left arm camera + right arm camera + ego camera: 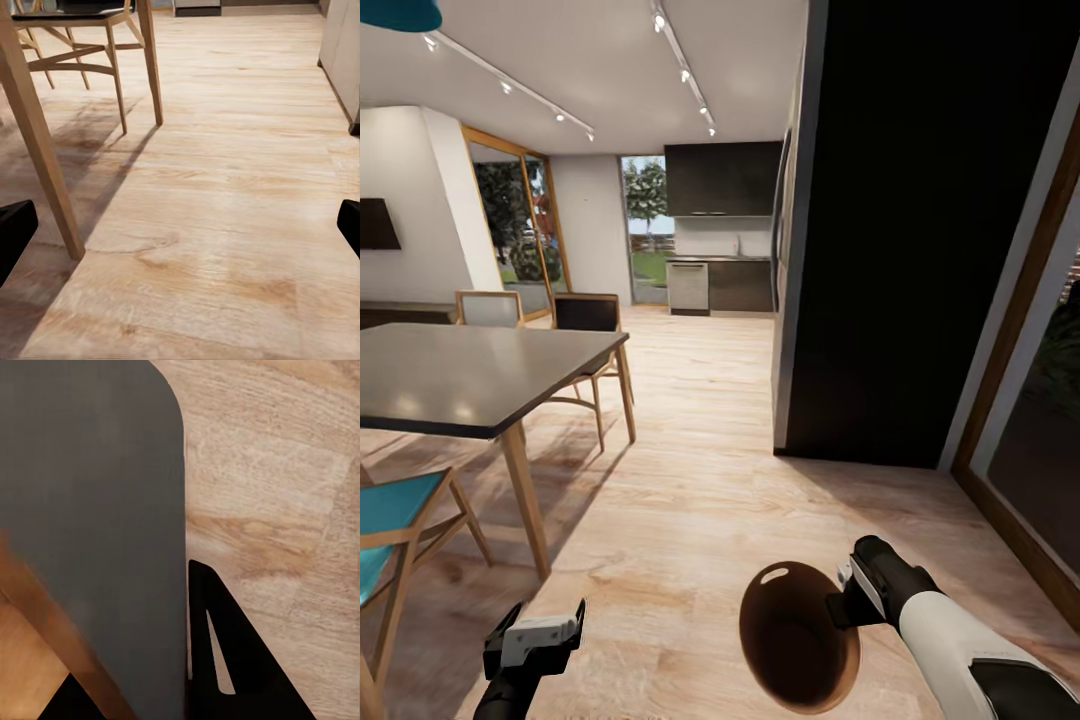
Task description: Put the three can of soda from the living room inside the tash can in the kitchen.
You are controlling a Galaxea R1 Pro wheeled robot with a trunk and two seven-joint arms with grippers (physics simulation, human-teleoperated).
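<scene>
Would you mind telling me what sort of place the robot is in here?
Probably an open-plan home: a dining table with chairs on a wood floor, and a kitchen with dark cabinets and a steel dishwasher at the far end.

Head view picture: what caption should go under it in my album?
Robot's right gripper carries the brown trash can past a dining table.

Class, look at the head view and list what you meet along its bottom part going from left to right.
Teal chair → table leg → left end effector → trash can → right end effector gripping its rim.
</scene>
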